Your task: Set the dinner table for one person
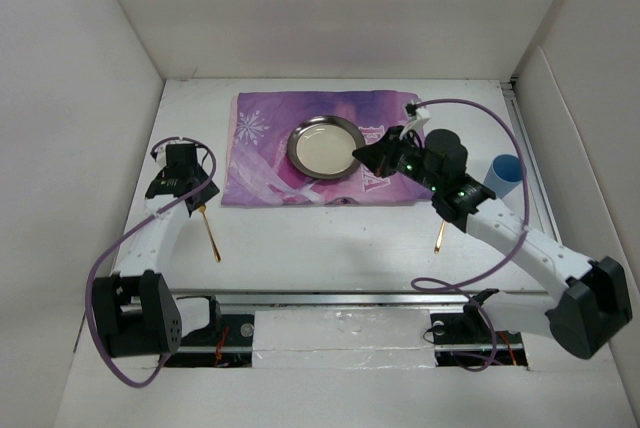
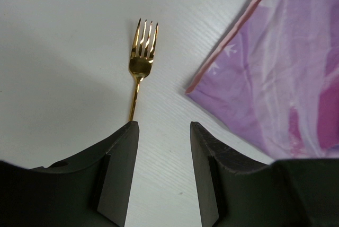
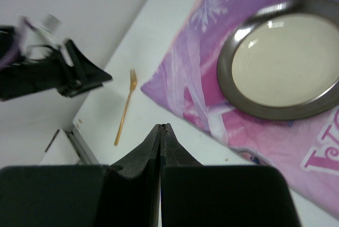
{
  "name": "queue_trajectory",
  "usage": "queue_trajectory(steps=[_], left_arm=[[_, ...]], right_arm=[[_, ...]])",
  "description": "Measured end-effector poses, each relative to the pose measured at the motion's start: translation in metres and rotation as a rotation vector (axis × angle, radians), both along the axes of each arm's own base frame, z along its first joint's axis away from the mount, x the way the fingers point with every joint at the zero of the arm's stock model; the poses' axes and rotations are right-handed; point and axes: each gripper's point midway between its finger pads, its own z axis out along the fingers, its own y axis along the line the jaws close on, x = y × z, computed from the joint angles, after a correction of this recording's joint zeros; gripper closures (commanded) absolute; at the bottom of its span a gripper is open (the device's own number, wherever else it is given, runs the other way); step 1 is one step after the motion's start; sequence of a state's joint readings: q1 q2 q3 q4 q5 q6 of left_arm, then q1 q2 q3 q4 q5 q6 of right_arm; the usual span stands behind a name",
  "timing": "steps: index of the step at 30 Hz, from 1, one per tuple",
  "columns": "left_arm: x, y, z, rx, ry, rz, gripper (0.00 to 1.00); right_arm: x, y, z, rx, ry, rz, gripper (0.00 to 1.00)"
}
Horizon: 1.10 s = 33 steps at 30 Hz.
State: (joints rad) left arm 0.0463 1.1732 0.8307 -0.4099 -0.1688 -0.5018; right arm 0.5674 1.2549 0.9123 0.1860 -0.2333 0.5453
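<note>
Lining up the left gripper (image 2: 164,129) on the gold fork (image 2: 142,62) is, as I judge it, the step in hand. Its jaws stand apart with nothing between them. The fork lies flat on the dinner table (image 2: 63,36), which spreads white and bare beneath the hand. The tines point away from the fingers, and the handle runs back toward me and disappears behind the tip of the finger on the left of the wrist view. So the fork sits ahead of the hand and off centre. I would nudge the hand toward that side until the handle runs down the middle of the gap, then come down until the tips meet the tabletop. The handle is thin and flat and will likely skate if I pinch too high.

The purple mat (image 2: 275,68) has its corner just ahead and to the other side. I would keep that finger off the cloth so it does not drag.

The right gripper (image 3: 161,127) has its jaws pressed together on nothing, and the plate (image 3: 275,113) lies ahead of it on the mat. I would keep it clear of the fork's path.
</note>
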Motion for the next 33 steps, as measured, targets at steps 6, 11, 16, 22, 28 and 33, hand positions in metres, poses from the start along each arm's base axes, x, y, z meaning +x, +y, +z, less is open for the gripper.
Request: queue_trajectory(steps=[6, 11, 16, 22, 28, 33], left_arm=[[-0.008, 0.005, -0.055, 0.01, 0.203, 0.011, 0.68], [-0.018, 0.015, -0.079, -0.002, 0.295, 0.036, 0.7], [-0.024, 0.026, -0.094, -0.034, 0.343, 0.071, 0.71], [-0.016, 0.026, -0.098, -0.04, 0.346, 0.054, 0.72], [-0.01, 0.028, -0.098, -0.032, 0.346, 0.042, 1.0], [-0.007, 0.027, -0.097, -0.032, 0.337, 0.033, 1.0]], right_arm=[[-0.005, -0.037, 0.033, 0.029, -0.105, -0.084, 0.95], [0.008, -0.059, 0.002, -0.008, -0.036, -0.135, 0.93], [0.01, -0.068, -0.009, -0.017, -0.009, -0.139, 0.92], [0.006, -0.072, 0.0, -0.003, -0.029, -0.131, 0.92], [0.002, -0.074, 0.005, 0.011, -0.05, -0.121, 0.91], [0.005, -0.082, 0.0, 0.008, -0.039, -0.143, 0.91]])
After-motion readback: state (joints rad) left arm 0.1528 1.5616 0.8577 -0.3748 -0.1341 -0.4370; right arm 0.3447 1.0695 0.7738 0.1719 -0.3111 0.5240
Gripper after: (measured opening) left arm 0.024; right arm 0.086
